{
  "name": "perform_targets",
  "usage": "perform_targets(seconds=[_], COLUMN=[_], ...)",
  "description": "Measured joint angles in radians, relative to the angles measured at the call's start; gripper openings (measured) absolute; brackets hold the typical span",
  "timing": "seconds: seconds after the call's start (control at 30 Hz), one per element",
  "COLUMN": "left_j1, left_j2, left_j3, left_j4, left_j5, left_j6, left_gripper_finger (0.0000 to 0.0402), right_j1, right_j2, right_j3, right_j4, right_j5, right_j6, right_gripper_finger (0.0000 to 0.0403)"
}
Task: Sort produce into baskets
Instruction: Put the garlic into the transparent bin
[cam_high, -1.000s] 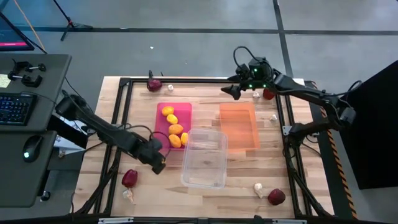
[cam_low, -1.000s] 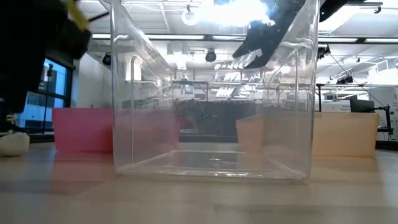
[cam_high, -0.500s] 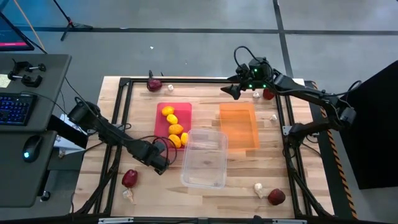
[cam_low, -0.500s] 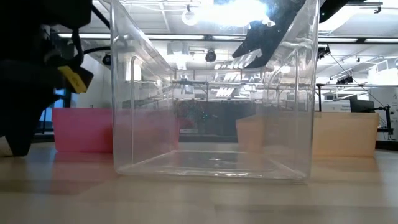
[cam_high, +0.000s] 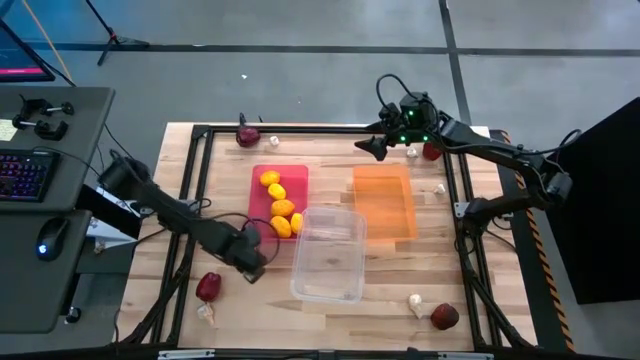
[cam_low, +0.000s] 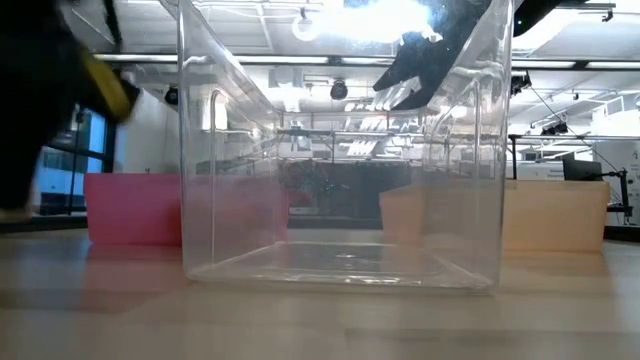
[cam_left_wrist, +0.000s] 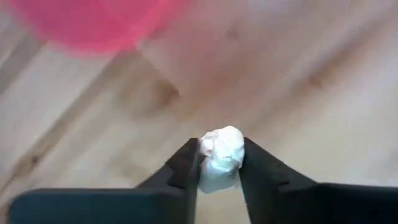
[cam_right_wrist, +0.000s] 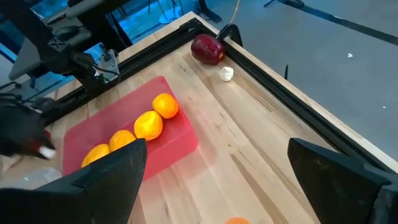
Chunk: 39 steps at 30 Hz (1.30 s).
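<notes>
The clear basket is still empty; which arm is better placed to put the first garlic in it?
Left, probably. The left pincer is shut on a garlic bulb beside the clear basket. The right pincer is open and empty, far behind the orange basket.

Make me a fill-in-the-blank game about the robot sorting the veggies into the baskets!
1. The left gripper is squeezing a small whitish ____ bulb.
2. The five yellow-orange lemons all lie in the ____ basket.
3. The clear basket has ____ produce in it.
4. The right gripper hangs above the far edge of the table, holding ____.

Missing words: garlic; pink; no; nothing
</notes>
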Motion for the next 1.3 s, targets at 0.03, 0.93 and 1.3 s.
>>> perform_targets(seconds=[0.03,0.93,1.3], left_j1=[-0.010,0.377,0.311], left_j2=[-0.040,-0.067,0.108], left_j3=[0.009,0.190,0.407], left_j4=[-0.030,0.776,0.697], left_j5=[-0.003,0.013,0.017], left_j6=[0.007,1.121,1.003], left_gripper_finger=[0.0055,0.0110,0.0219], right_j1=[0.000,0.191,0.396], right_j2=[0.000,-0.222,-0.361], right_j3=[0.000,0.000,0.000], right_j4=[0.000,0.227,-0.152], right_j5=[0.000,-0.231,-0.060], right_j6=[0.006,0.361,0.294], right_gripper_finger=[0.0378,0.0378,0.0378])
